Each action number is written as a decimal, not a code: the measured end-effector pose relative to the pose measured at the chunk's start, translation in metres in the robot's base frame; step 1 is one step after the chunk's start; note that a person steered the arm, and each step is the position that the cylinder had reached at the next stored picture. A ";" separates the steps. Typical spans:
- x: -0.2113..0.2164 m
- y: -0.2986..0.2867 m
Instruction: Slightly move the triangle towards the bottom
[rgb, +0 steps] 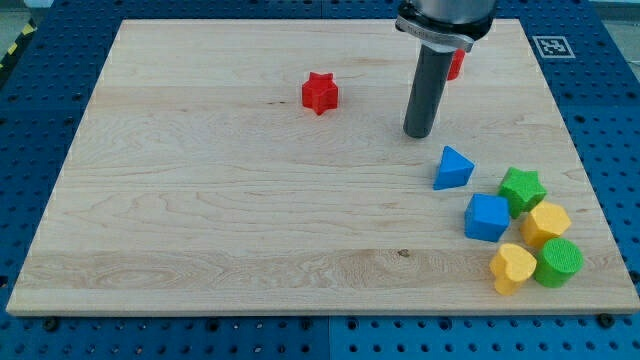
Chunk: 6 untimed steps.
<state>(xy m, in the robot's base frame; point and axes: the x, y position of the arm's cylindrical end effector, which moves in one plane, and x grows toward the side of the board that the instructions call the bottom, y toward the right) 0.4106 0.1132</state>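
Blue is the triangle (453, 168) I am after; it lies on the right part of the wooden tabletop (220, 220), just near and right of my tip (419, 135), with a small gap between them. I have no claw here, only the dark rod, so no claw state shows. Near and right of the triangle sits a blue cube (486, 217), with a green star (522, 189) to its right. A yellow hexagon-like block (546, 222), a green cylinder (558, 262) and a yellow heart (512, 267) cluster nearby. A red star (320, 92) rests well apart, far and left of my tip. Another red block (456, 64) peeks out behind the rod, its shape hidden.
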 end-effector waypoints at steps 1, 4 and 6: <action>0.014 0.009; 0.035 0.009; 0.040 0.009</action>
